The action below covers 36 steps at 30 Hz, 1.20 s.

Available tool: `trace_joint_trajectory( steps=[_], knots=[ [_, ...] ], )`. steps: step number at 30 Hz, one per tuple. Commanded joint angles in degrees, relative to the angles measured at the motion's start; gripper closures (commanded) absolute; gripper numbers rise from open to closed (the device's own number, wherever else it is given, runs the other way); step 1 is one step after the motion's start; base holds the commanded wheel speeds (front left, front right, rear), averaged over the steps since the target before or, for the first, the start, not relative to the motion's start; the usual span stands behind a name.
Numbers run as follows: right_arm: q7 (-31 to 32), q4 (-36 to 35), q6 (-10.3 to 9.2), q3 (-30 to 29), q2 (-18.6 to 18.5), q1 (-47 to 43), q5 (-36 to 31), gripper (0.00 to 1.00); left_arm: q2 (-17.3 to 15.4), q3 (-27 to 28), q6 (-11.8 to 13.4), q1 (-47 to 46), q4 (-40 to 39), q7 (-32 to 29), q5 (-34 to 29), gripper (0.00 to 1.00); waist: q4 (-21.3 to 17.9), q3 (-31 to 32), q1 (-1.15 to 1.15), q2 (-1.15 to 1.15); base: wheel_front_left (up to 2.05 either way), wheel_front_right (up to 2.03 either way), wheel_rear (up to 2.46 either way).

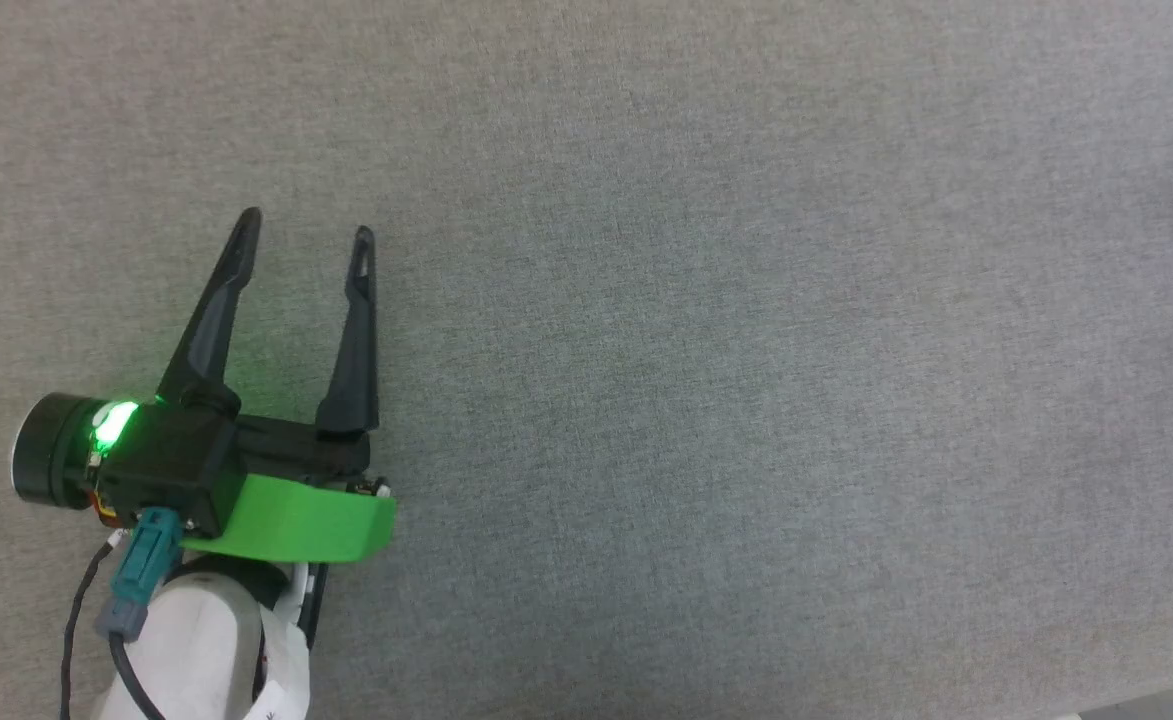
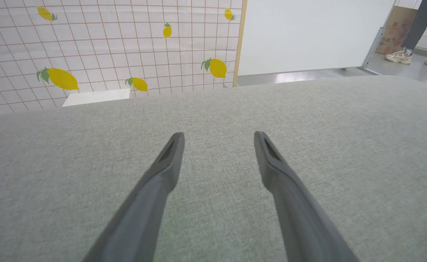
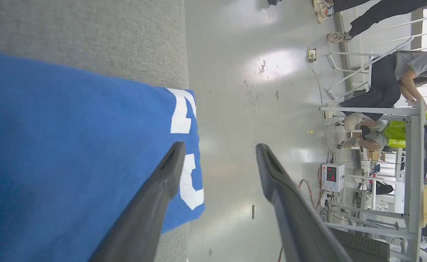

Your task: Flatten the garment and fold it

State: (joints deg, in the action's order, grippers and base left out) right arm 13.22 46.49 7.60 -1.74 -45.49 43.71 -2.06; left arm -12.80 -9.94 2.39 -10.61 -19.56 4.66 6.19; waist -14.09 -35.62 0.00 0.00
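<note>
My left gripper point(image 1: 306, 228) has its jaws apart and holds nothing, hovering over bare grey cloth. The right gripper point(image 3: 220, 147) is spread and empty too, with 1 finger above the garment point(image 3: 71, 145) and the other out over the floor point(image 3: 242, 91). The garment lies at an edge of the grey table point(image 1: 746, 350), its blue cloth with white print point(image 3: 182, 116) reaching that edge. Where I can see it, it looks smooth. I see only 1 part, so I cannot tell whether it is spread whole or already folded. My guess is that flattening is underway and the folds remain.
</note>
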Motion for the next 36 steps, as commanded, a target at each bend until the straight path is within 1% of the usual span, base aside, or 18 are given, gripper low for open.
trace_joint_trajectory(
  steps=[1,4,7,10,13,17,21,24,28,30,32,36],
  knots=[
    [-1.10,1.04,-0.11,-0.33,0.48,0.99,0.09,0.00,0.07,0.30,0.39,-0.42,0.61,1.00,0.41,0.00,0.50,1.49,0.00,0.00,0.00,0.00,0.00],
    [-3.86,2.67,-0.11,-0.51,1.04,0.58,1.14,0.00,0.62,0.62,0.90,0.26,2.44,3.03,1.00,0.00,1.21,3.73,0.00,0.00,0.00,0.00,0.00],
    [-7.83,3.19,-0.11,-1.05,2.45,-0.24,3.02,0.00,1.26,0.83,1.43,1.18,4.30,5.38,1.47,0.00,2.06,6.66,0.00,0.00,0.00,0.00,0.00],
    [-11.37,3.41,-0.11,-2.06,4.64,-1.58,5.84,0.00,1.75,0.95,1.91,2.16,5.62,7.94,1.43,0.00,3.15,10.07,0.00,0.00,0.00,0.00,0.00],
    [-13.81,2.96,-0.11,-3.10,7.26,-3.31,8.82,0.00,2.63,1.08,2.15,3.31,7.36,8.98,2.32,0.00,4.38,13.67,0.00,0.00,0.00,0.00,0.00],
    [-16.35,-0.36,-0.11,-4.15,11.56,-7.25,12.09,0.00,3.70,1.30,2.21,4.64,9.76,9.70,3.64,0.00,6.14,18.36,0.00,0.00,0.00,0.00,0.00],
    [-18.71,-7.33,-0.11,-7.65,17.61,-12.74,14.62,0.00,4.62,1.52,1.74,6.16,12.38,10.06,5.22,0.00,8.00,22.83,0.00,0.00,0.00,0.00,0.00],
    [-19.89,-14.88,-0.11,-11.22,23.16,-17.91,14.48,0.00,5.00,1.77,1.44,7.57,13.94,10.17,6.19,0.00,9.07,25.66,0.00,0.00,0.00,0.00,0.00],
    [-19.09,-26.65,-0.11,-13.44,30.47,-25.26,13.12,0.00,5.00,2.14,1.37,9.27,15.08,10.25,6.46,0.00,10.21,28.29,0.00,0.00,0.00,0.00,0.00],
    [-18.31,-32.50,-0.11,-13.92,34.23,-28.82,12.16,0.00,5.06,1.98,0.95,10.07,15.77,10.27,6.77,0.00,10.78,29.49,0.00,0.00,0.00,0.00,0.00],
    [-17.59,-37.56,-0.11,-14.12,37.49,-31.91,11.45,0.00,5.49,2.37,1.08,10.62,16.28,10.29,7.39,0.00,11.36,30.83,0.00,0.00,0.00,0.00,0.00],
    [-17.03,-44.51,-0.11,-12.64,40.66,-37.09,9.77,0.00,6.17,3.00,1.14,11.36,17.34,10.31,7.94,0.00,12.42,33.39,0.00,0.00,0.00,0.00,0.00]
  ],
)
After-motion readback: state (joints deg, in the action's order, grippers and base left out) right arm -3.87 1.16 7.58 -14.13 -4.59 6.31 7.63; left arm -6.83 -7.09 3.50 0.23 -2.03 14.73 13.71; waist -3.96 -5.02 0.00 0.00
